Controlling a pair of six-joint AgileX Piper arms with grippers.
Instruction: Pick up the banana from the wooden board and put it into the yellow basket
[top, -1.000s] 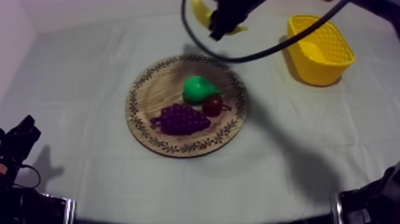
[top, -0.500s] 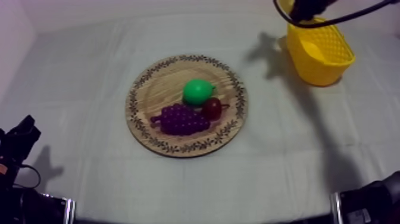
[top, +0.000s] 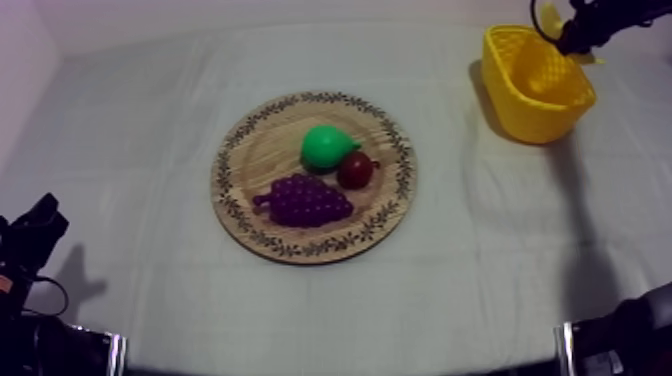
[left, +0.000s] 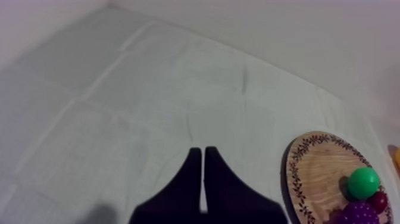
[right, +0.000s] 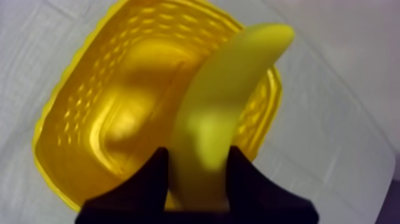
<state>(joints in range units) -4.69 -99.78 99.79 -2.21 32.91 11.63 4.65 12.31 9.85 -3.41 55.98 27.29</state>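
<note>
The yellow banana (right: 226, 101) is held roughly level in my right gripper (right: 196, 158), whose two black fingers are shut on it. Right beneath it is the hollow of the yellow basket (right: 113, 113). From above, the right gripper (top: 585, 25) hangs over the far edge of the basket (top: 537, 82) at the table's back right, with a tip of the banana (top: 546, 16) showing beside it. My left gripper (left: 203, 179) is shut on nothing, low over the cloth at the near left (top: 38, 232).
The round wooden board (top: 260, 160) lies mid-table and carries a green pear (top: 325, 147), a small red fruit (top: 355, 171) and purple grapes (top: 305, 200). The left wrist view has the board (left: 315, 173) off to one side.
My right arm has carried the banana from behind the board rightward to above the basket. The left arm has stayed still.
</note>
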